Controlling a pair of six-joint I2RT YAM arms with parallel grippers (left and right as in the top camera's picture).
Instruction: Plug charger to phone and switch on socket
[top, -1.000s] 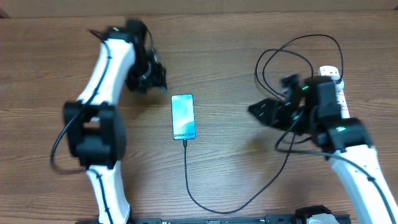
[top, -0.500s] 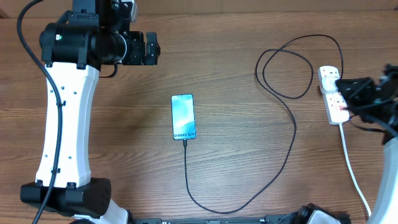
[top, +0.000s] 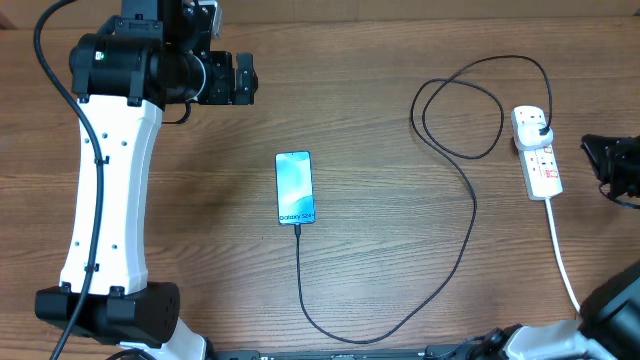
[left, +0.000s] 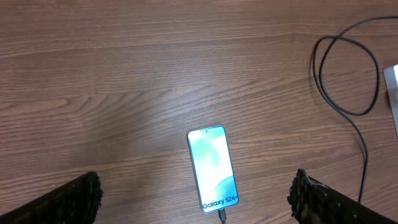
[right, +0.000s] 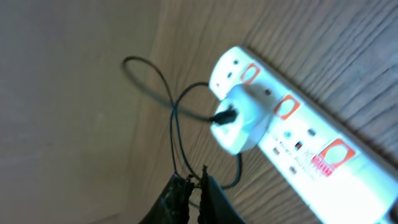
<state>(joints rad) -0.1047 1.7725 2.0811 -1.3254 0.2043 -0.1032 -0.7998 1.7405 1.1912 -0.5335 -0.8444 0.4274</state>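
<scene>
- Since the earlier overhead frame, the right arm (top: 622, 300) has swung from mid-desk across to the right of the socket (top: 540, 165). The right gripper (top: 606, 163) now sits just beside it at the edge of the desk (top: 380, 110), apart from it, fingers pressed together on nothing.
- The left arm (top: 105, 200) has risen to a higher pose. The left gripper (top: 243, 80) is spread wide and empty, well apart from the phone (top: 294, 188).
- The socket has not shifted. It lies at the right of the desk with the plug (top: 537, 123) seated at its far end.
- The phone is unmoved, flat at mid-desk, screen lit.
- The charger (top: 470, 215) lies unchanged, looping from the plug to the phone's near edge, where the connector (top: 298, 227) appears seated.
- The position of the switches (right: 333, 157) cannot be read. Risk: a returning gripper may press the wrong switch, or snag the loose loop and pull the connector out.
</scene>
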